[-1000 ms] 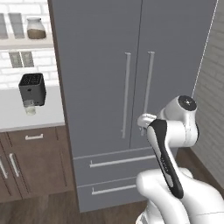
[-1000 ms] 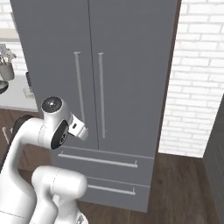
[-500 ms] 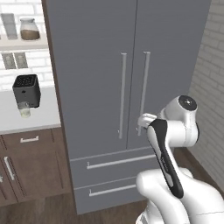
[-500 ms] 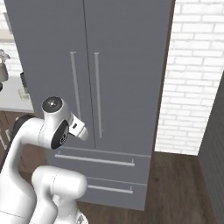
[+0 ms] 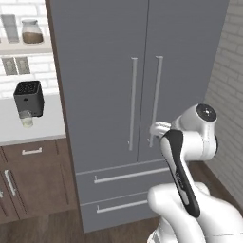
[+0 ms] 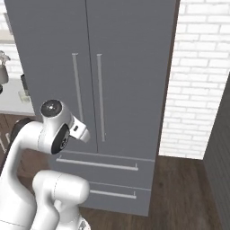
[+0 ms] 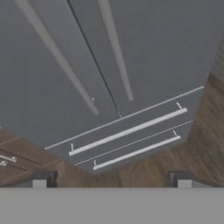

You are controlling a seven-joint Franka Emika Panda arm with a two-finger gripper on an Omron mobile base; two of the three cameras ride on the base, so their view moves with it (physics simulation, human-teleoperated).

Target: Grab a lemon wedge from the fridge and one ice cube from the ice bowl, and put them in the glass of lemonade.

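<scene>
The fridge (image 5: 142, 71) fills the middle, tall and grey, with both doors shut and two drawers (image 5: 126, 175) below. It appears again in the right base view (image 6: 90, 67) and, tilted, in the hand view (image 7: 109, 65). The lemon wedge is hidden. My gripper (image 7: 111, 181) is open and holds nothing, its fingertips (image 7: 40, 179) wide apart and pointing at the fridge's lower doors and drawers from a short way off. The glass of lemonade (image 5: 27, 121) stands on the white counter at the left, in front of a black toaster (image 5: 29, 97). The ice bowl is out of view.
Brown wooden cabinets (image 5: 28, 180) sit under the counter left of the fridge. A shelf with jars (image 5: 31, 33) hangs above. A white brick wall (image 6: 202, 90) and dark wood floor (image 6: 179, 188) lie to the fridge's right.
The whole scene has slid slightly left in both base views, so the base has shifted right. The arm keeps its pose and the gripper stays open.
</scene>
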